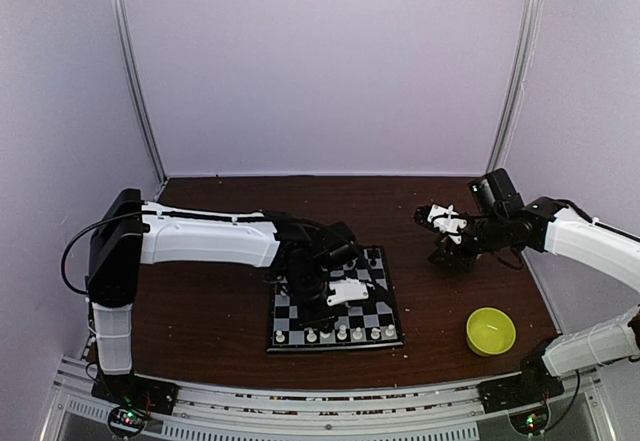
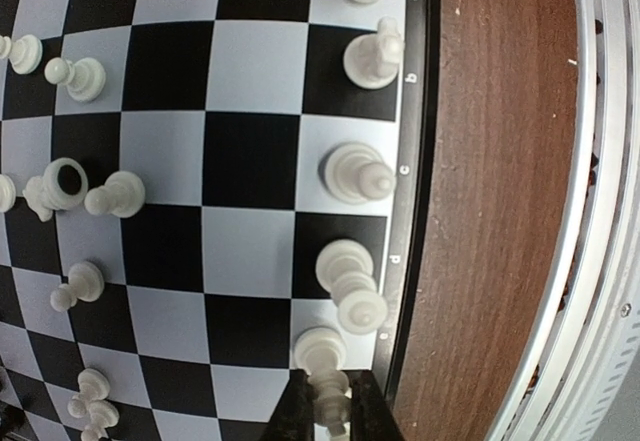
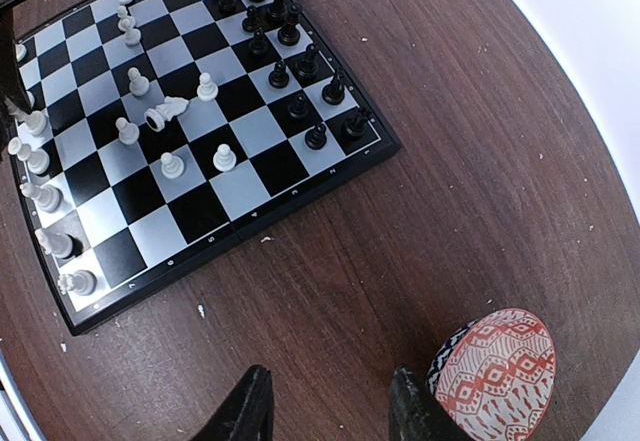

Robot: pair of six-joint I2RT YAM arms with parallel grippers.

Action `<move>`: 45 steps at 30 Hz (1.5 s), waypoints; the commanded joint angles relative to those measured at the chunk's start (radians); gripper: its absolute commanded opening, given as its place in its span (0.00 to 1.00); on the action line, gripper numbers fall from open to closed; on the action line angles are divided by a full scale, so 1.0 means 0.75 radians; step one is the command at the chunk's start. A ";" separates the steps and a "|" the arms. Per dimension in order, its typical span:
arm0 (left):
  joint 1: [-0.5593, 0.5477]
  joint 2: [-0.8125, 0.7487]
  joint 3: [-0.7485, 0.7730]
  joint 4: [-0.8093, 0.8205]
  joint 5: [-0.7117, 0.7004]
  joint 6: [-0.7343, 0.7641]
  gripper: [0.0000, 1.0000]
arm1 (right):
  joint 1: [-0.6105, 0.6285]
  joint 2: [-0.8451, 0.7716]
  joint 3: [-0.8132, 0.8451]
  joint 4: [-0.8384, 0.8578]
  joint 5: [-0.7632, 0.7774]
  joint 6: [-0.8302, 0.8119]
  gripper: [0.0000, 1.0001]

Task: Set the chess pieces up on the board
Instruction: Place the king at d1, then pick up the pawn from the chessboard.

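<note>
A: White piece (image 2: pixel 320 349) is clamped in the left gripper (image 2: pixel 330 406). Fingers (image 2: pixel 300 416) pinch its head. Its base is down on a light square in the edge row of the board (image 1: pixel 382 309).
B: Upright?
A: Looks upright from the left wrist view. Four more white back-row pieces (image 2: pixel 355 173) show in the same row, one per square.
B: Board position?
A: Flat on the brown wood table (image 1: pixel 210 311), roughly centre, ahead of the arm bases. The left arm reaches over it from the left and covers part of it in the top view.
B: Rest of the set?
A: Black pieces (image 3: pixel 290 31) sit in roughly two rows along the far edge. White pawns (image 3: pixel 172 165) are scattered over the middle squares, not lined up. A toppled white piece (image 3: pixel 165 113) lies on its side among them, hollow base showing.
B: Right arm?
A: Right gripper (image 3: pixel 328 386) hangs over bare wood, off the board's right side. Jaws are apart with nothing between them. The red-patterned bowl (image 3: pixel 495 376) shows next to one finger in the right wrist view. Can't tell what's inside.
B: Other bowl?
A: Yellow-green bowl (image 1: pixel 491 331) is on the front right of the table, well apart from the board. Contents not readable from the top view. Pale specks (image 3: pixel 200 311) lie on the wood near the board's rim.
</note>
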 commanded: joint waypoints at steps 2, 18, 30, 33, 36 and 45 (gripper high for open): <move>-0.017 0.018 0.034 0.014 0.051 0.025 0.06 | -0.004 -0.005 0.006 0.012 0.026 -0.008 0.39; -0.027 0.002 0.027 0.014 -0.014 0.018 0.26 | -0.004 0.001 0.011 0.005 0.024 -0.012 0.39; 0.028 -0.143 0.167 0.025 -0.161 -0.056 0.36 | -0.004 -0.024 0.009 0.001 0.016 -0.012 0.39; 0.076 -0.051 0.277 0.038 -0.200 -0.156 0.30 | -0.004 -0.029 0.010 -0.001 0.017 -0.012 0.39; 0.119 0.056 0.402 0.049 -0.207 -0.257 0.23 | -0.004 -0.037 0.006 0.002 0.022 -0.012 0.39; 0.140 0.270 0.548 0.059 -0.212 -0.488 0.27 | -0.003 -0.058 -0.003 0.015 0.050 -0.008 0.39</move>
